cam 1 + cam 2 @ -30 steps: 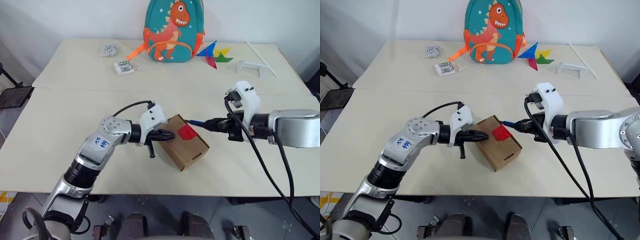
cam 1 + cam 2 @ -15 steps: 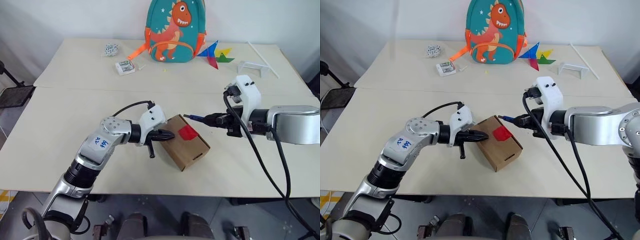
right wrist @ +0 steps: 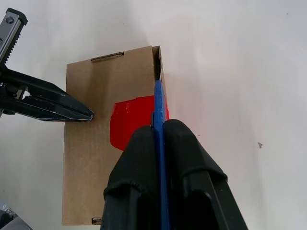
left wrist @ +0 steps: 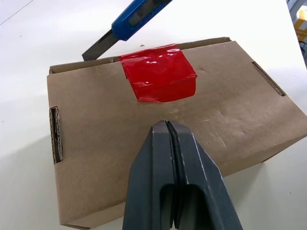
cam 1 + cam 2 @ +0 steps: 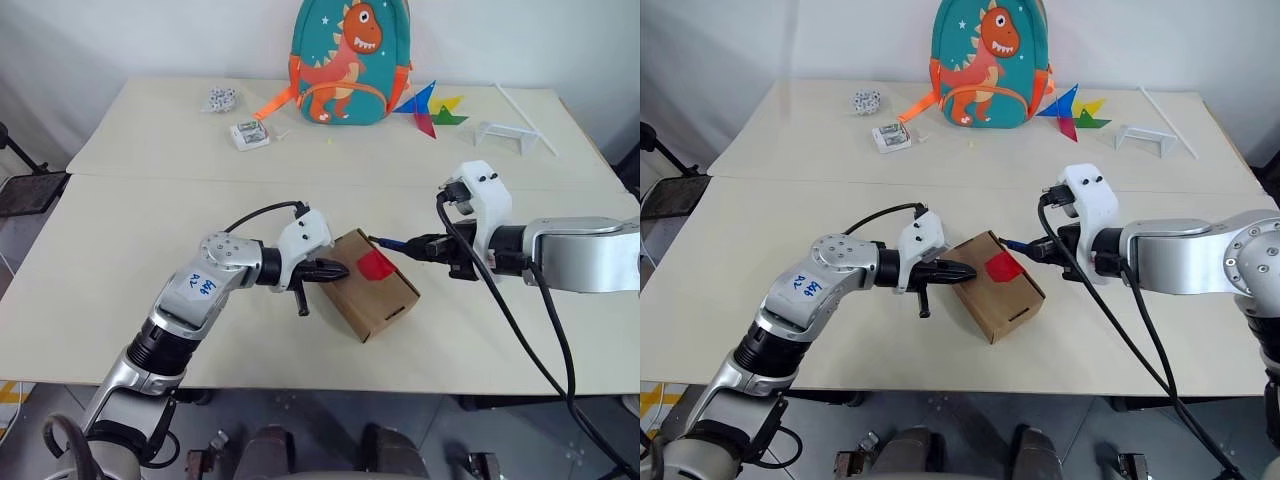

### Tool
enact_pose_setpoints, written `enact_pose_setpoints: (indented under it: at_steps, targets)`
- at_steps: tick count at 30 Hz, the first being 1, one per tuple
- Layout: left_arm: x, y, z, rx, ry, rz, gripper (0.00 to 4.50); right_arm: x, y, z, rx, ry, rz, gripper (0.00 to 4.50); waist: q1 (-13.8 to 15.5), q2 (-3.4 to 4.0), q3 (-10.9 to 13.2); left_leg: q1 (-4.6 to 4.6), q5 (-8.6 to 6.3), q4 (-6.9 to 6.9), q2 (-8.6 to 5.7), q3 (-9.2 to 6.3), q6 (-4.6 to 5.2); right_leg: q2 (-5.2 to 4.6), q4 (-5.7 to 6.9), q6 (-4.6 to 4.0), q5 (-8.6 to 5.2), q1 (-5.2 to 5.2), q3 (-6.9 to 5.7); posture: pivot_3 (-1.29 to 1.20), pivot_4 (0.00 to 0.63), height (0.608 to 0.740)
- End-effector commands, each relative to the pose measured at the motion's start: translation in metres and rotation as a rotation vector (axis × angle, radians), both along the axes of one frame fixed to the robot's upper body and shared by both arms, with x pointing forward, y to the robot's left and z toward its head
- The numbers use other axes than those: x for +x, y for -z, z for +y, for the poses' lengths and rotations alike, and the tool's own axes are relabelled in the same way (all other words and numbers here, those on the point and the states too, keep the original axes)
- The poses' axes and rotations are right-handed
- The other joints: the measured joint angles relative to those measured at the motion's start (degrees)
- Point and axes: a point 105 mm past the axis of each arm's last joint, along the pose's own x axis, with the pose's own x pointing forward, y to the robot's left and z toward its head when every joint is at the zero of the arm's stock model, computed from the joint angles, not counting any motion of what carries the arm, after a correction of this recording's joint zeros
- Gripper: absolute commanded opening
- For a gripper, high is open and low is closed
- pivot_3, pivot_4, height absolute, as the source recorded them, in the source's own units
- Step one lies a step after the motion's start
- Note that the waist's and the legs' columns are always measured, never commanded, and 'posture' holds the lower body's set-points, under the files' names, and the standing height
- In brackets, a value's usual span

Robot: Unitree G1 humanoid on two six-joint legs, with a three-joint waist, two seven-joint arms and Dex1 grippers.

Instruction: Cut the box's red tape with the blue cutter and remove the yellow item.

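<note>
Box [image 5: 372,284]: on the table, closed, red tape [image 4: 158,78] on its top edge.
Left gripper [image 4: 168,132]: fingers together, empty, pressing the box top.
Right gripper [image 3: 160,139]: clamped on blue cutter [image 4: 129,24], blade beside the tape.
Risk: the blade may slip past the tape, or push the box away.

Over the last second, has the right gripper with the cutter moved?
Yes. The right gripper drew back from the box and returned; the blue cutter tip is again at the red tape edge.

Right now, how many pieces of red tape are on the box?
1. The red tape sits on the box's top face at the edge nearest the blue cutter, folding over that edge. Other faces are hidden, so more could exist.
</note>
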Motion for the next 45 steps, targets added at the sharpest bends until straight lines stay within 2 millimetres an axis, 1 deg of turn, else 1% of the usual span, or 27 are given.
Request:
enact_pose_setpoints:
  at_steps: [1,7,12,15,18,22,25,28,36,45]
  targets:
    - [-0.002,0.002,0.0,0.026,0.002,0.0,0.0,-0.005,-0.003,0.005,-0.006,-0.032,-0.019,0.09,0.0,0.0,0.0,0.0,0.0,0.0,0.0,0.0,0.0,0.0,0.0,0.0,0.0,0.0,0.0,0.0,0.15,0.74]
    - [-0.002,0.002,-0.001,0.025,0.002,0.002,0.0,-0.004,-0.007,0.004,-0.001,-0.014,-0.041,0.09,0.0,0.0,0.0,0.0,0.0,0.0,0.0,0.0,0.0,0.0,0.0,0.0,0.0,0.0,0.0,0.0,0.15,0.74]
    - [-0.003,0.002,-0.001,0.025,0.004,0.005,0.0,0.001,-0.026,-0.001,0.006,0.009,-0.095,0.09,-0.01,0.0,0.0,0.0,0.0,0.0,0.0,0.01,0.0,0.0,-0.01,0.0,0.0,0.0,0.01,0.0,0.15,0.74]
    - [-0.003,0.003,-0.001,0.026,0.006,0.007,0.0,-0.001,-0.032,0.002,0.013,-0.018,-0.111,0.09,0.04,0.0,0.0,0.0,0.0,0.0,0.0,0.0,0.0,0.0,0.0,0.0,0.0,0.0,0.0,0.0,0.15,0.74]
    - [-0.003,0.003,-0.002,0.027,0.009,0.009,0.0,-0.003,-0.034,0.005,0.014,-0.034,-0.12,0.09,0.05,0.0,0.0,0.0,0.0,0.0,0.0,0.0,0.0,0.0,-0.01,0.0,0.0,0.0,0.0,0.0,0.15,0.74]
    - [-0.003,0.003,-0.003,0.028,0.017,0.01,0.0,-0.003,-0.031,0.004,0.017,-0.029,-0.11,0.09,0.05,0.0,0.0,0.0,0.0,0.0,0.0,0.0,0.0,0.0,0.0,0.0,0.0,0.0,0.0,0.0,0.15,0.74]
    - [-0.002,0.002,-0.003,0.031,0.019,0.008,0.0,-0.004,-0.018,0.004,0.0,-0.021,-0.077,0.09,0.13,0.0,0.0,0.0,0.0,0.0,0.0,0.0,0.0,0.0,0.0,0.0,0.0,0.0,-0.01,0.0,0.15,0.74]
    - [-0.002,0.002,-0.003,0.031,0.019,0.007,0.0,-0.005,-0.012,0.006,0.003,-0.024,-0.062,0.09,0.13,0.0,0.0,-0.01,0.0,-0.01,0.0,0.0,0.0,0.0,-0.01,0.0,0.0,0.0,0.0,0.0,0.15,0.74]
    - [-0.002,0.001,-0.002,0.033,0.011,0.007,0.0,-0.007,-0.004,0.005,-0.002,-0.017,-0.042,0.09,0.1,0.0,0.0,0.0,0.0,0.0,0.0,0.0,0.0,0.0,-0.01,0.0,0.0,0.0,-0.01,0.0,0.15,0.74]
    - [-0.002,0.002,-0.001,0.032,0.0,0.013,0.0,-0.011,0.008,0.001,-0.062,-0.039,0.015,0.09,0.09,0.0,0.0,0.0,0.0,0.0,0.0,0.0,0.0,0.0,0.0,0.0,0.0,0.0,0.0,0.0,0.15,0.74]
